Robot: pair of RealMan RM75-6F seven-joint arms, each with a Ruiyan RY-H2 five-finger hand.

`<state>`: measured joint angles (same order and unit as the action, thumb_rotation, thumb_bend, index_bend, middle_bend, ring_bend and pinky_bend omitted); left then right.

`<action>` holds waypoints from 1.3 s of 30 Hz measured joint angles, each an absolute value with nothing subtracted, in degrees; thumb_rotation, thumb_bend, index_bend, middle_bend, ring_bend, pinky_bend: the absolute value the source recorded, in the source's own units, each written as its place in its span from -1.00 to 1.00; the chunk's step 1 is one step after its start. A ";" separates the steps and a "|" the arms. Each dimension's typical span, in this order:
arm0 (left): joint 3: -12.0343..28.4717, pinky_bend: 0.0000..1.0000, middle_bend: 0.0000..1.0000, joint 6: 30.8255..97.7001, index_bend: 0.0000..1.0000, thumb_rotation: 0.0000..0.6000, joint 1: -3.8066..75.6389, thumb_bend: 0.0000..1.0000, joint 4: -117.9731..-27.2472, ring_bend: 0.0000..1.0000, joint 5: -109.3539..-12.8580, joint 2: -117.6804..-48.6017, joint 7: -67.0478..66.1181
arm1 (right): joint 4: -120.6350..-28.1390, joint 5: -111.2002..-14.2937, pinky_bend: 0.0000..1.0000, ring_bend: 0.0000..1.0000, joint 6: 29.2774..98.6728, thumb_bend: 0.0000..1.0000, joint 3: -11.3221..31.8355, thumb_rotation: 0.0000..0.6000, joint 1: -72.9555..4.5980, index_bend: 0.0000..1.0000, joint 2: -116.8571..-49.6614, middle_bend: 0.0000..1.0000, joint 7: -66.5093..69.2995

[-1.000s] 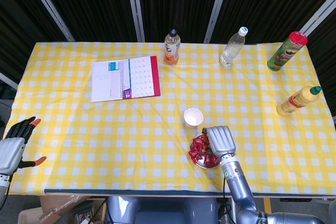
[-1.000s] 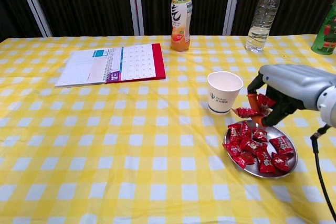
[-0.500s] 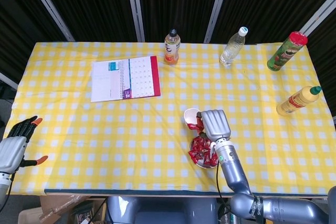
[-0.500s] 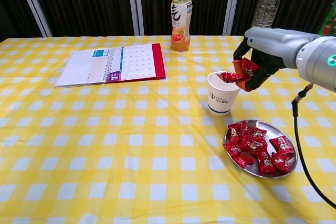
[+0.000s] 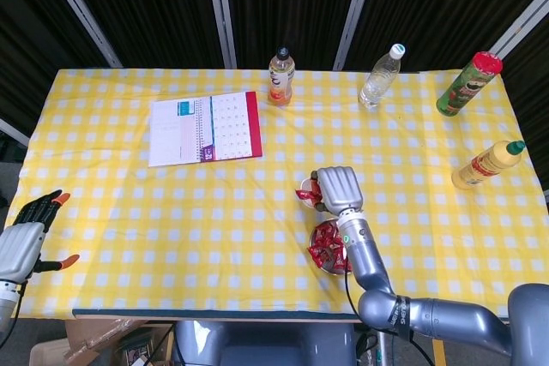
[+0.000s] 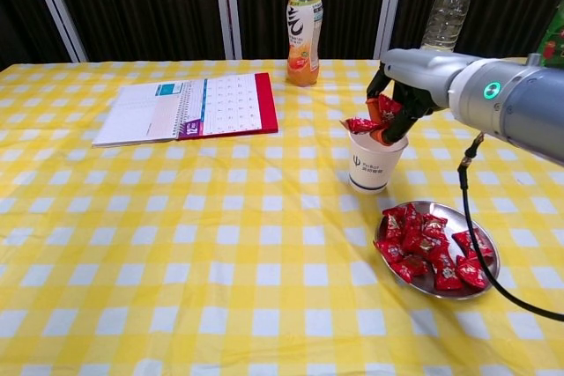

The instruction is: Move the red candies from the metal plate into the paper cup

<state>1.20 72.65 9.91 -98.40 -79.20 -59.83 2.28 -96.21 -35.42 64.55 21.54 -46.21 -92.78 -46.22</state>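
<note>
My right hand (image 6: 401, 94) (image 5: 336, 188) hovers just above the white paper cup (image 6: 376, 165), pinching a red candy (image 6: 366, 123) over the cup's rim. From the head view the hand hides most of the cup. The metal plate (image 6: 445, 286) (image 5: 328, 268) lies on the yellow checked cloth in front of the cup and holds several red candies (image 6: 425, 246) (image 5: 327, 243). My left hand (image 5: 24, 237) hangs open over the table's left edge, holding nothing.
An open calendar notebook (image 6: 187, 106) lies at the back left. An orange drink bottle (image 6: 303, 17) and a clear water bottle (image 6: 443, 13) stand along the far edge. A green can (image 5: 467, 83) and a yellow squeeze bottle (image 5: 486, 164) stand at the right.
My right hand has lifted the red candy from the plate, moved it back and left, and now holds it over the cup. The left hand has stayed still.
</note>
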 measured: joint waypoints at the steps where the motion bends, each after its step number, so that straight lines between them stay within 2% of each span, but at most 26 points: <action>1: 1.19 -1.00 -1.00 72.64 -1.00 1.00 9.92 -0.99 -98.41 -1.00 -79.16 -59.83 2.25 | -95.68 -35.13 0.94 0.78 64.25 -0.06 21.49 1.00 -46.50 0.31 -92.94 0.65 -45.89; 12: 1.12 -1.00 -1.00 72.65 -1.00 1.00 9.94 -0.99 -98.63 -1.00 -79.07 -59.80 1.79 | -91.59 -35.61 0.94 0.78 62.10 -0.07 19.60 1.00 -47.48 0.31 -94.78 0.65 -41.13; 18: 1.08 -1.00 -1.00 72.59 -1.00 1.00 9.95 -0.99 -98.65 -1.00 -79.07 -59.74 1.95 | -89.86 -35.72 0.94 0.78 61.50 -0.06 19.04 1.00 -48.10 0.23 -95.50 0.65 -39.57; 28: 1.08 -1.00 -1.00 72.18 -1.00 1.00 10.09 -0.99 -98.85 -1.00 -78.67 -59.61 1.84 | -88.32 -36.22 0.94 0.78 61.18 -0.06 18.89 1.00 -49.05 -0.23 -95.62 0.65 -37.66; 39: 0.98 -1.00 -1.00 72.05 -1.00 1.00 10.12 -0.99 -99.06 -1.00 -78.64 -59.48 1.84 | -88.94 -35.82 0.94 0.78 61.98 -0.06 18.86 1.00 -49.65 -0.31 -94.42 0.65 -37.69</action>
